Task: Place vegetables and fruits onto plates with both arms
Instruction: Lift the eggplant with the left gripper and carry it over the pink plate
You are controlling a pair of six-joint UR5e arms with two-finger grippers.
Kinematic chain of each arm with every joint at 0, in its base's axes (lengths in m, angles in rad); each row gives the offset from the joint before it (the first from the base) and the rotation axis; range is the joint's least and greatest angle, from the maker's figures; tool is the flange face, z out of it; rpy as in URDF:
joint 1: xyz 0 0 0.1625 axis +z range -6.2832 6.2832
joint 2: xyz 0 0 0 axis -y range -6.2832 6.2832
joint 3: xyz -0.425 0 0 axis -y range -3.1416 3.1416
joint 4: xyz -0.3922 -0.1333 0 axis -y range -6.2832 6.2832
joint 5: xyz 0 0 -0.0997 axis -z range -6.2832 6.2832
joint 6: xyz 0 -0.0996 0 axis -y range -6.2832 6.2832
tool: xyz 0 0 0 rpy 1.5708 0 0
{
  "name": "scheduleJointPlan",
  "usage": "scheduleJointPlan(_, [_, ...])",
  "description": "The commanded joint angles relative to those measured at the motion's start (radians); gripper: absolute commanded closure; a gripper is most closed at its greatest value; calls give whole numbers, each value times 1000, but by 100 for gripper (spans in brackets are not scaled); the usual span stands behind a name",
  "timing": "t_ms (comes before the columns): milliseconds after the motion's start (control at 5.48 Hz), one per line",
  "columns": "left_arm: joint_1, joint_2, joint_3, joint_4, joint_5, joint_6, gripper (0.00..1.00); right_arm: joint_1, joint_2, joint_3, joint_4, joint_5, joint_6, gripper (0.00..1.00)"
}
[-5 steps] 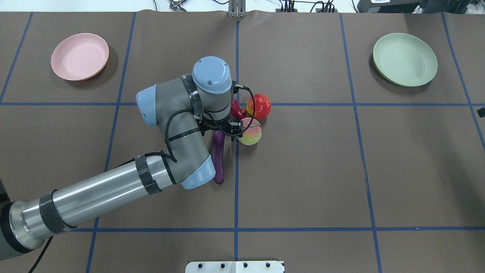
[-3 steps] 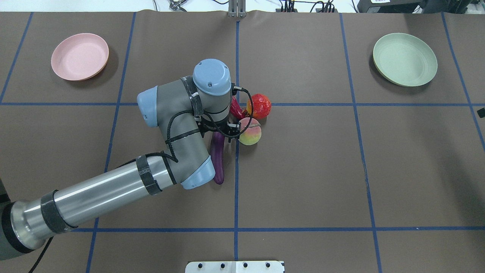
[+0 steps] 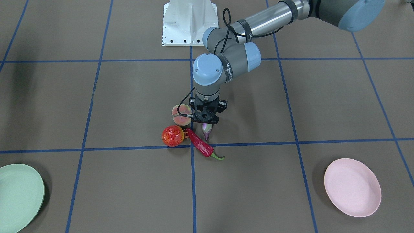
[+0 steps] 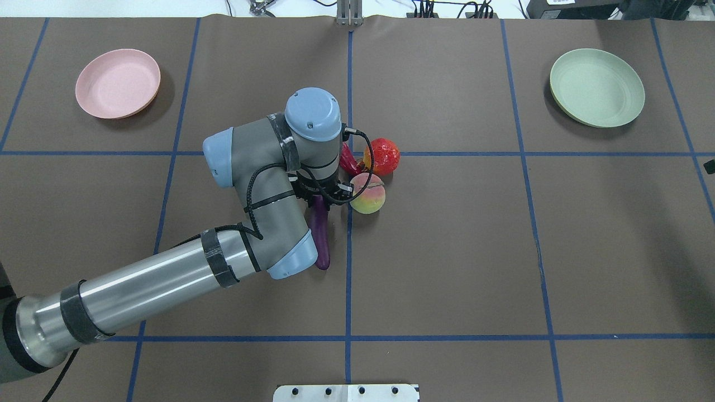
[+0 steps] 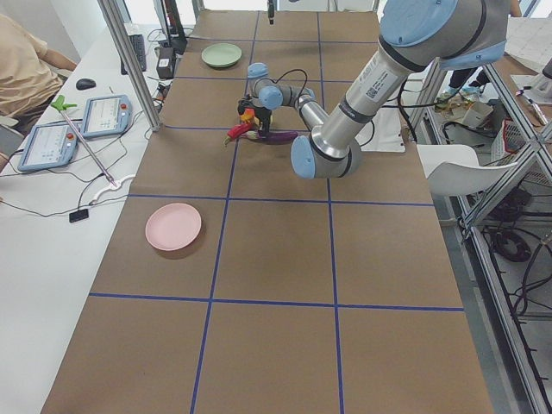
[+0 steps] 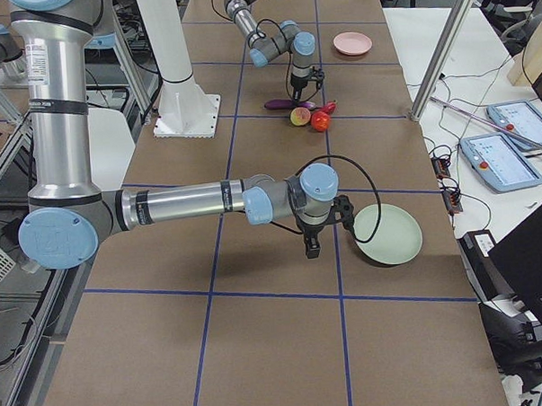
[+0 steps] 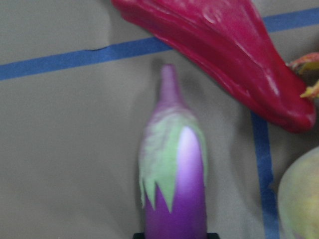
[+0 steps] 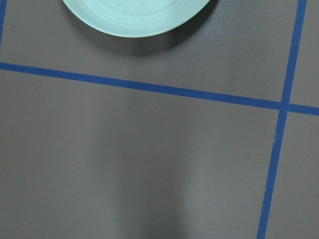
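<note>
My left gripper [image 4: 324, 195] is down over the cap end of the purple eggplant [image 4: 320, 240] and is closing on it. The pale green cap [image 3: 207, 128] sticks out below the fingers and shows in the left wrist view [image 7: 174, 184]. The red chili [image 3: 201, 146] lies just beyond the cap. The peach [image 4: 368, 194] sits right beside the gripper, and the red-orange pomegranate-like fruit [image 4: 382, 156] touches the chili. The pink plate [image 4: 118, 83] and the mint green plate [image 4: 596, 87] stand far apart. My right gripper [image 6: 311, 244] hangs beside the green plate [image 6: 387, 234]; it is open.
The white robot base [image 3: 190, 22] stands at the table's near edge. Blue tape lines [image 4: 348, 279] divide the brown table cover. An operator [image 5: 26, 60] and control tablets [image 5: 103, 114] are on a side bench. A metal post [image 6: 436, 61] stands by the table.
My left gripper has sunk a little onto the eggplant and its jaws have narrowed around it. The fruits, chili and plates have not moved.
</note>
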Motion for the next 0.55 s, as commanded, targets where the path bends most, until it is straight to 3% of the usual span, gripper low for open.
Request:
scheduleJointPlan(0, [-105, 16, -80, 57, -67, 0, 100, -3, 1, 0, 9, 30, 0, 0])
scheduleJointPlan(182, [-207, 112, -203, 166, -176, 8, 100, -14, 1, 0, 50, 35, 3, 0])
scheduleJointPlan(365, [-299, 239, -288, 190, -234, 9, 100, -44, 4, 0, 61, 58, 12, 0])
